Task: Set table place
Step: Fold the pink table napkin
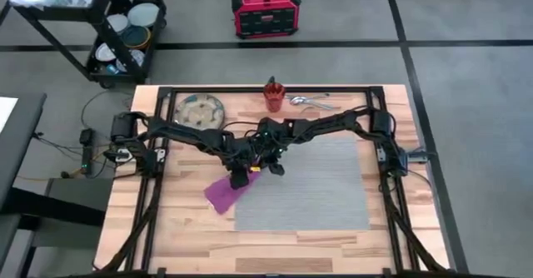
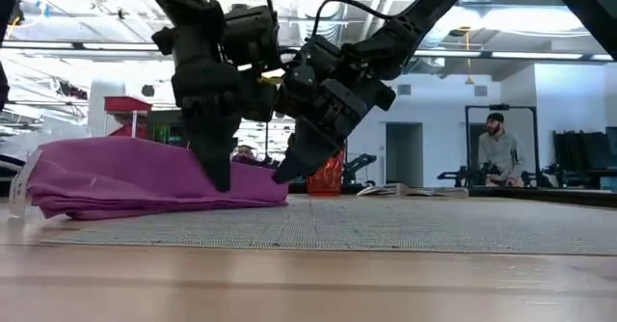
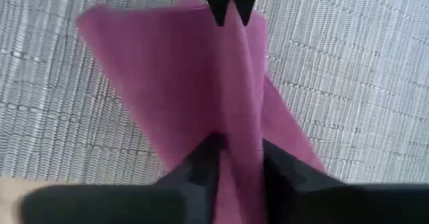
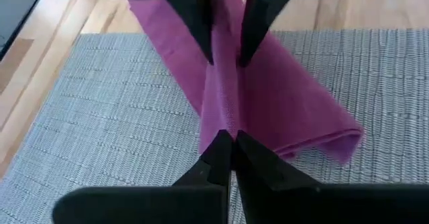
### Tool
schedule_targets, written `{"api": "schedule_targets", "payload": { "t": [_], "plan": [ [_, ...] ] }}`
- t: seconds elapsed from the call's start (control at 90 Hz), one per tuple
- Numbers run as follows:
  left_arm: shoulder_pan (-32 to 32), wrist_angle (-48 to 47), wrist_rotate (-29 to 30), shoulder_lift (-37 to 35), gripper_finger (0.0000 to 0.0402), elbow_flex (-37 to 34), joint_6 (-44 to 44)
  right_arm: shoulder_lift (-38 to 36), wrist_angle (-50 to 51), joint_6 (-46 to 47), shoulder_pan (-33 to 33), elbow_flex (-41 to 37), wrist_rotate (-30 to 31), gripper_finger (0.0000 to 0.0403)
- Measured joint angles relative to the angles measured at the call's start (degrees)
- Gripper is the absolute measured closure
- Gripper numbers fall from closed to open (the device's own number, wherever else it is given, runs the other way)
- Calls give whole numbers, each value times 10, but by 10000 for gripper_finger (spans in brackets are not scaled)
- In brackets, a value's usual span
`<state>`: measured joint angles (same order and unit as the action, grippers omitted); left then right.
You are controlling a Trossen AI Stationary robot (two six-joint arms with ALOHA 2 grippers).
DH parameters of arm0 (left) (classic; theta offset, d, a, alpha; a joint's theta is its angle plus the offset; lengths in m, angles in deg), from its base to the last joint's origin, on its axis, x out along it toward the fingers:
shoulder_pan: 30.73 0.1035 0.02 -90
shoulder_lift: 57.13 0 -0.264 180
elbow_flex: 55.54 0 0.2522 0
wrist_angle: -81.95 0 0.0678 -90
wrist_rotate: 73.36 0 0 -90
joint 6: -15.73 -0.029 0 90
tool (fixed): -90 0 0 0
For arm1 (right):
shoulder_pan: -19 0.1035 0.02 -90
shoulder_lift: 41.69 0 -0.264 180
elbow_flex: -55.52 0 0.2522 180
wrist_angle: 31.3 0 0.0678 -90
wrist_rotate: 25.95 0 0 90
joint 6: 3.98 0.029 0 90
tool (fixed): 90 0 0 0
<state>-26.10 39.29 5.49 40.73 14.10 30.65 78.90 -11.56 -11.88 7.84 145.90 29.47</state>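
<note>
The pink napkin [image 1: 223,193] lies bunched up, half on the grey mat [image 1: 304,186]. The plate [image 1: 200,111] and red cup [image 1: 274,96] sit far back on the table [image 1: 191,236].

Light is even and bright from overhead, w/ soft shadows only. In the low view my arms go dark against bright ceiling lights; the near table [image 2: 308,288] edge at bottom of frame is blurred. Both wrist views look soft, my tool tips out of focus.
</note>
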Motion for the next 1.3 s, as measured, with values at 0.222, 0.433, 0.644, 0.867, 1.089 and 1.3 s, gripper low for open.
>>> {"api": "schedule_targets", "payload": {
  "t": [0.222,0.433,0.644,0.867,1.089,1.3],
  "plan": [
    [1,7,59,-77,401,1,66,-48,69,38,-21,5,-25,392],
    [-1,-32,144,-178,401,1,151,-150,130,47,-15,2,-14,357],
    [-2,-140,242,-233,401,0,243,-264,143,73,1,-86,41,345],
    [-59,-82,294,-282,401,0,331,-387,132,133,19,-210,92,344],
    [-178,-16,404,-275,401,0,493,-500,91,192,59,-318,140,344],
    [-262,108,483,-160,401,43,614,-587,83,258,114,-383,167,344]
  ]
}}
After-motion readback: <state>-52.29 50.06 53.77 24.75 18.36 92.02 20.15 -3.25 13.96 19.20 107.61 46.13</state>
